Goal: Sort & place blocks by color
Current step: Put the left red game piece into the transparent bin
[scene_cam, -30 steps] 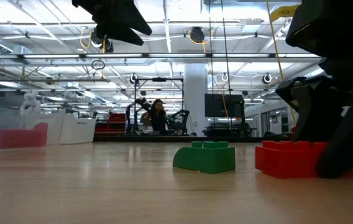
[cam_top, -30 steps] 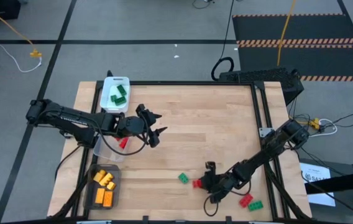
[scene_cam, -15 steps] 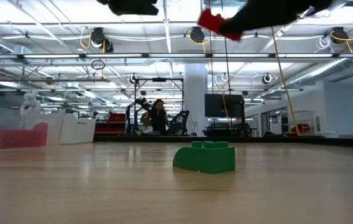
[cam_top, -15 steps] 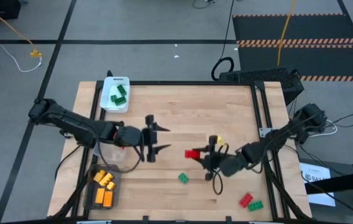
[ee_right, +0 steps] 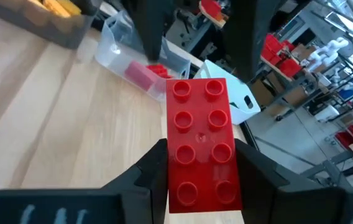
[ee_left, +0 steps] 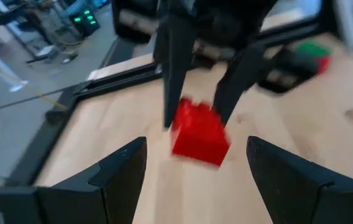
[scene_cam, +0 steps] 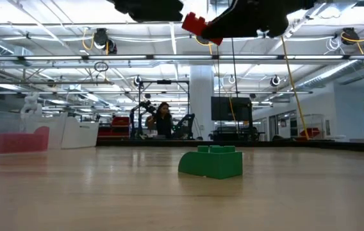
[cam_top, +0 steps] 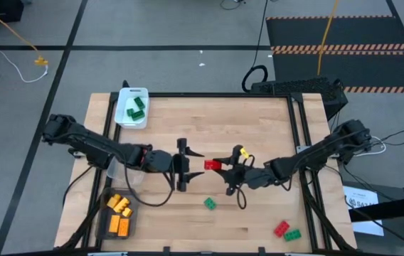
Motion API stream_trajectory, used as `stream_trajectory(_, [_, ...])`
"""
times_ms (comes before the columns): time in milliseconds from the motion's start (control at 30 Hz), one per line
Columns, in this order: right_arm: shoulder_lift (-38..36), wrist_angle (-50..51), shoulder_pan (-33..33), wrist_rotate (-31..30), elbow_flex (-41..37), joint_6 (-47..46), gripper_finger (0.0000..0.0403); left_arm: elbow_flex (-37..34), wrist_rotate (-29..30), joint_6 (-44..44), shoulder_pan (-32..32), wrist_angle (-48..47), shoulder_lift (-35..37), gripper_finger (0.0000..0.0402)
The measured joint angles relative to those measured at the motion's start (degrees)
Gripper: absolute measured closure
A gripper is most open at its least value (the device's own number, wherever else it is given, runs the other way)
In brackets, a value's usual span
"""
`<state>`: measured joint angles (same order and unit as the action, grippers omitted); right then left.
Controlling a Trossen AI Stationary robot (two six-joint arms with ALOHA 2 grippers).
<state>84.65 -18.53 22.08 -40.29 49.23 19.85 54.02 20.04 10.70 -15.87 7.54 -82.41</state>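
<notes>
Now that the right gripper (cam_top: 220,163) has lifted the red block (cam_top: 210,164) off the wood, it is holding it clamped between its fingers in mid-air over the middle of the table (cam_top: 259,121). The left gripper (cam_top: 185,165), fingers spread and empty, is facing it closely, having swung in from the clear tray (cam_top: 120,174). A handover toward the left gripper seems to be starting. A green block (cam_top: 209,203) is lying near below.
</notes>
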Motion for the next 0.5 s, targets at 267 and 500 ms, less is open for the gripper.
stream_trajectory(267, [0.39, -1.50, -1.07, 0.03, 0.00, 0.95, 0.0281, 0.00, -5.68, -3.71, 1.21, -0.80, 0.02, 0.0128])
stream_trajectory(500, [0.41, -3.62, -1.09, 3.15, 0.00, 0.29, 0.0281, 0.04, -1.86, -1.18, 0.20, -1.33, 0.09, 0.0128])
